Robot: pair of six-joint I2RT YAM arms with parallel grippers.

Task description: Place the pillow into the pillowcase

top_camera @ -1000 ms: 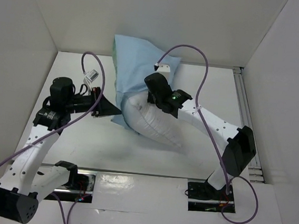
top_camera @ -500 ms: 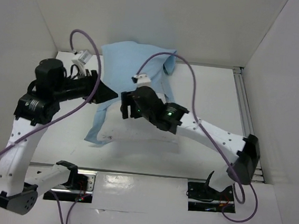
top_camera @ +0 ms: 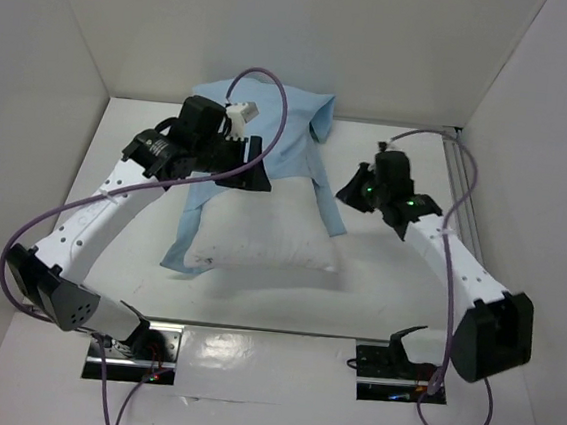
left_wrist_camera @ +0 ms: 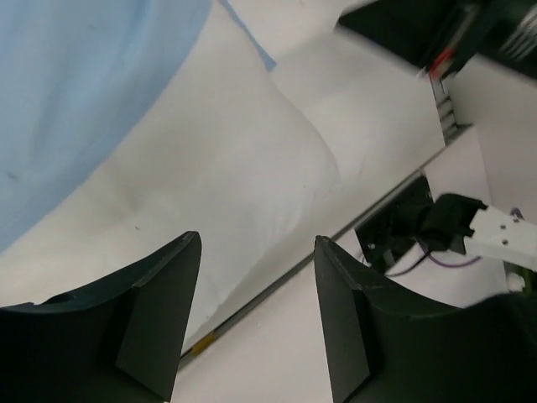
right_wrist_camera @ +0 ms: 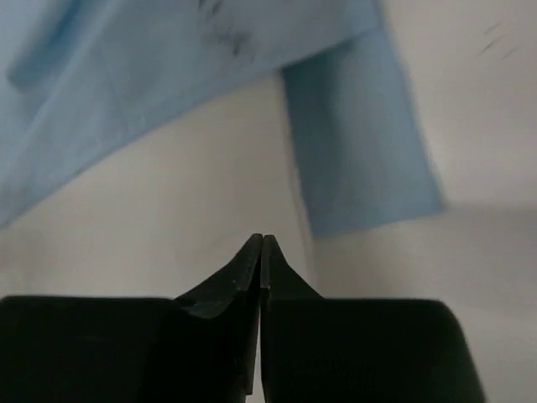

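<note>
wrist views alone show left end effector (left_wrist_camera: 256, 252) gaping empty, right end effector (right_wrist_camera: 262, 245) closed empty.

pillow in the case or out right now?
Mostly out: the pillow shows bare white over its near part, with the pillowcase draped over its far end only. Cannot tell if that end is inside.

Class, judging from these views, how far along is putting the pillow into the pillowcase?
Done: the far end of the plump white rectangular pillow seems tucked under the limp light-blue fabric pillowcase. In hand: nothing; the left gripper hangs open above the pillow, the right gripper is shut, empty. Left: covering the pillow's bare near half.
</note>
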